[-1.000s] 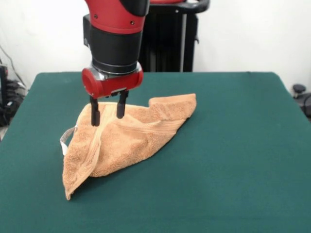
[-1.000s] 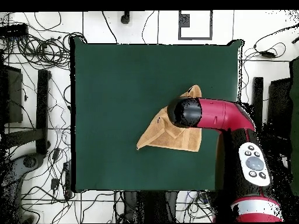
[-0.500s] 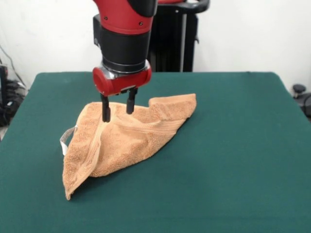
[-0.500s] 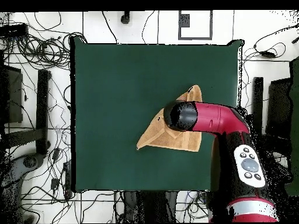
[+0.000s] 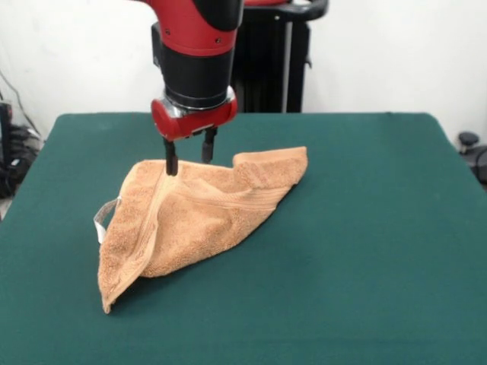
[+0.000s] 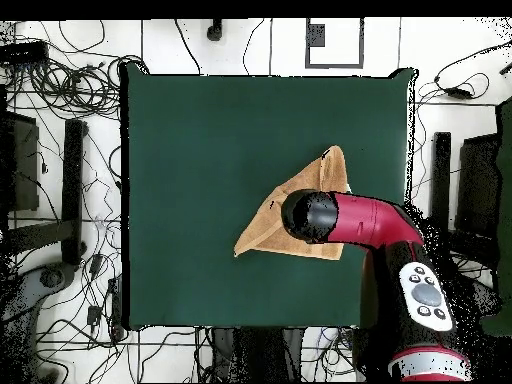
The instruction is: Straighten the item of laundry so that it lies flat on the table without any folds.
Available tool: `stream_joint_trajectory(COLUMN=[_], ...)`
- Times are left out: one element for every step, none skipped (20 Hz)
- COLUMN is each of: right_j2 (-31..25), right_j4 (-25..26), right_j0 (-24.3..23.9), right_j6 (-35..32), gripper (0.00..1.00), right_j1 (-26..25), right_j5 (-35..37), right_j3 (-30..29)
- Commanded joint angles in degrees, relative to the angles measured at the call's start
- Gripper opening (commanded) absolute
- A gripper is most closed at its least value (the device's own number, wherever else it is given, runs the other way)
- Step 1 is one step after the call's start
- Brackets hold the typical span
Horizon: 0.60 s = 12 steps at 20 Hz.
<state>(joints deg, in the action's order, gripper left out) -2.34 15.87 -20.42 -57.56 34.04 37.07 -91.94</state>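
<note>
The item of laundry, an orange-tan towel (image 5: 198, 217), lies folded over into a rough triangle on the left half of the green table (image 5: 365, 228). A woven band runs along its fold, and a white tag (image 5: 103, 218) sticks out at its left side. My gripper (image 5: 189, 157) is open and empty over the towel's middle. In the front view its left fingertip (image 5: 171, 166) shows against the cloth and its right fingertip just beyond the far edge. In the overhead view the towel (image 6: 268, 228) lies right of the table's middle (image 6: 200, 150), and the arm (image 6: 340, 220) covers part of it and hides the gripper.
The black pedestal (image 5: 266, 57) stands behind the table's far edge. Cables and stands (image 6: 60, 200) lie on the floor around the table in the overhead view.
My gripper has moved from over the towel's fold back toward its far edge and slightly to the right in the front view. The towel has not changed shape.
</note>
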Motion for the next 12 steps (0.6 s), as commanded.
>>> stream_joint_trajectory(right_j2=[0.12, 0.24, 0.24, 0.23, 0.27, 0.29, 0.32, 0.36, 0.34, 0.43, 0.48, 0.5], right_j4=[-2.69, -2.72, -2.78, -2.84, -2.96, -2.95, -3.13, -3.17, -3.32, -3.37, -3.46, -3.57], right_j0=[2.32, 2.36, 2.25, 2.18, 2.2, 2.14, 2.12, 2.08, 2.11, 2.13, 2.09, 2.05], right_j6=[-16.29, -16.39, -16.41, -16.5, -16.57, -16.6, -16.8, -16.85, -16.9, -17.0, -17.04, -17.04], gripper=[1.0, 1.0, 1.0, 1.0, 1.0, 1.0, 1.0, 1.0, 1.0, 1.0, 1.0, 1.0], right_j1=[-2.73, -2.83, -2.96, -3.09, -3.14, -3.23, -3.25, -3.33, -3.53, -3.68, -3.94, -4.04], right_j5=[-2.03, -2.38, -2.81, -3.34, -3.59, -4.04, -4.39, -4.73, -4.85, -5.19, -5.44, -5.67], right_j3=[-5.75, -5.79, -5.85, -6.0, -5.95, -6.15, -6.26, -6.4, -6.18, -6.16, -5.91, -5.94])
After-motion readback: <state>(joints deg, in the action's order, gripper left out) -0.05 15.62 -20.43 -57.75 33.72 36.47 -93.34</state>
